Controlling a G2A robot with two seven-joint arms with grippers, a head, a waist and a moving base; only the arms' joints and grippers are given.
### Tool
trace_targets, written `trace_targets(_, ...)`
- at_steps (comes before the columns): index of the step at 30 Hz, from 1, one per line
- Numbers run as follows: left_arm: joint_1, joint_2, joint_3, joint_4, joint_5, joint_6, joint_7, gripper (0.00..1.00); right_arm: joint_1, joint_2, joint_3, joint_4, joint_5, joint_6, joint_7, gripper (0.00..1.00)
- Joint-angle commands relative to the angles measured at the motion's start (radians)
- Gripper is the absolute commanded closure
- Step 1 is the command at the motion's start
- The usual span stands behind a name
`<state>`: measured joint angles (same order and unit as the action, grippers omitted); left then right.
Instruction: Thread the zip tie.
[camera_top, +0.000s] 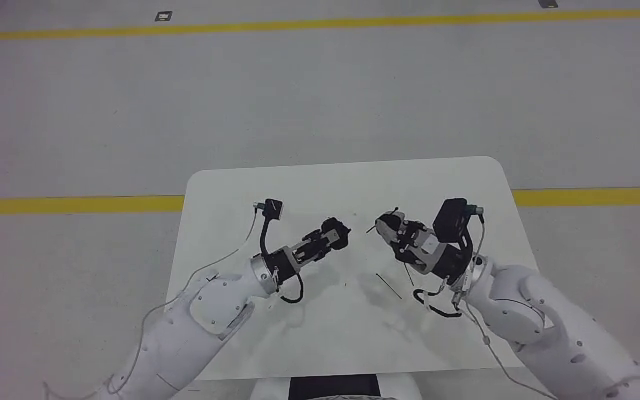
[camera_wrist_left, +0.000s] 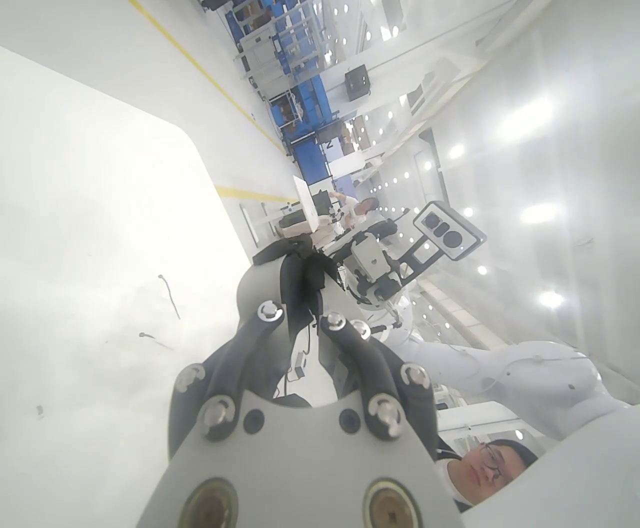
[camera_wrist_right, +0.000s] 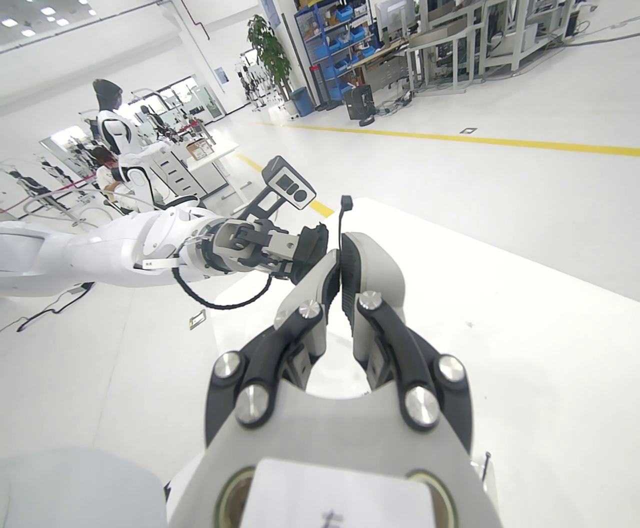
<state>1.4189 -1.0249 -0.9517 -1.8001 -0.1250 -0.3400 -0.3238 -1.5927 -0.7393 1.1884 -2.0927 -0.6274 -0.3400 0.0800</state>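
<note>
My right tool (camera_wrist_right: 339, 261) is clenched on one black zip tie (camera_wrist_right: 345, 204). The tie is pinched between the ribbed black pads. Its strap rises straight up past my fingertips and ends in a small square head above them. My own fingers hide the lower part of the strap, so I cannot tell how far it runs below the grip.

My left tool (camera_top: 338, 237) faces the right one from close by, tip toward tip, and the two are near each other but not touching. Its fingers are drawn together. I cannot tell whether anything is pinched between its dark pads.

That makes two tools and one held tie. Both tools hover over the middle of a white tabletop (camera_top: 450, 175) with rounded corners.

Two more thin dark strips lie flat on the tabletop, loose and apart from both tools. Each has a small knob at one end, and they look like further zip ties. The longer strip (camera_wrist_left: 170, 296) and the shorter strip (camera_wrist_left: 152, 339) lie near each other without touching. From above, one of them shows as a thin slanted line on the tabletop, nearer to me than the gap between my tools.

Around the tabletop is a pale floor (camera_top: 100, 110). It is crossed by two yellow lines (camera_top: 320, 22), one beyond the far edge and one running behind the tabletop.
</note>
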Motion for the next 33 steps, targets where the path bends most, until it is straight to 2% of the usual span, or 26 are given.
trace_targets(1, 0.0, 0.0, 0.0, 0.0, 0.0, 0.0, 0.0, 1.0, -0.004, -0.005, -0.015, 0.002, -0.015, 0.0, -0.057, 1.0)
trace_targets(8, 0.0, 0.0, 0.0, 0.0, 0.0, 0.0, 0.0, 1.0, 0.019, -0.01, -0.099, 0.029, -0.065, 0.0, -0.173, 1.0)
trace_targets(14, 0.0, 0.0, 0.0, 0.0, 0.0, 0.0, 0.0, 1.0, 0.077, -0.013, -0.19, 0.057, -0.065, 0.0, -0.259, 1.0)
trace_targets(26, 0.0, 0.0, 0.0, 0.0, 0.0, 0.0, 0.0, 1.0, 0.077, -0.014, -0.19, 0.057, -0.066, 0.002, -0.258, 1.0)
trace_targets(29, 0.0, 0.0, 0.0, 0.0, 0.0, 0.0, 0.0, 1.0, 0.073, -0.02, -0.186, 0.056, -0.091, 0.015, -0.261, 1.0)
trace_targets(33, 0.0, 0.0, 0.0, 0.0, 0.0, 0.0, 0.0, 1.0, 0.059, -0.026, -0.172, 0.067, -0.108, 0.003, -0.286, 1.0)
